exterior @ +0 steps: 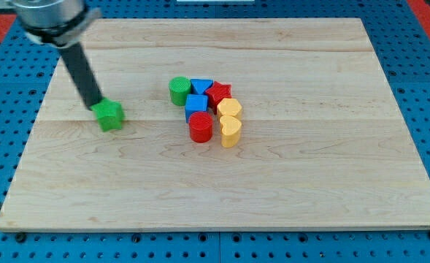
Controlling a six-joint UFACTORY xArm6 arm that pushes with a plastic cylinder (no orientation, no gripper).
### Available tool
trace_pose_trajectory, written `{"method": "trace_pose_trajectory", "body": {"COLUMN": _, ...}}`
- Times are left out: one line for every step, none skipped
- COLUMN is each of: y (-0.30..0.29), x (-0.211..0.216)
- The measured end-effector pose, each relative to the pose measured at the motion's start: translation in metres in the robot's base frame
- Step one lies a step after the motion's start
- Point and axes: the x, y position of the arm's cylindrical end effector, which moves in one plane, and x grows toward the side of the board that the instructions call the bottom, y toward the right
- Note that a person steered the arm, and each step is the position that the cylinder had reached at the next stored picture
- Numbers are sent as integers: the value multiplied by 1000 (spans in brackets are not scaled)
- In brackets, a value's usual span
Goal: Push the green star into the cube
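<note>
Green star (111, 115) touches my tip (98, 107), cluster rightward.

Bright even light, soft faint shadows, arm's upper part perhaps motion-blurred

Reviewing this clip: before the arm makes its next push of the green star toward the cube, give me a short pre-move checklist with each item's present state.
1. Tip at the star: ok. My tip sits at the upper-left edge of the green star; actual touching cannot be told.
2. Tip on the side away from the target: ok. The blue cube lies to the view's right of the star, the tip to its left.
3. Path between star and cube free: ok, bare board there.
4. Cube reachable alone: not ok. The green cylinder, blue triangle and red cylinder crowd it.
5. Star on the board: ok.
</note>
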Motion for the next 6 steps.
{"method": "trace_pose_trajectory", "body": {"y": -37, "x": 16}}
{"method": "trace_pose_trajectory", "body": {"y": -44, "x": 51}}
{"method": "trace_pose_trajectory", "body": {"y": 12, "x": 33}}
{"method": "trace_pose_trajectory", "body": {"y": 90, "x": 30}}
{"method": "trace_pose_trajectory", "body": {"y": 113, "x": 31}}
{"method": "trace_pose_trajectory", "body": {"y": 64, "x": 81}}
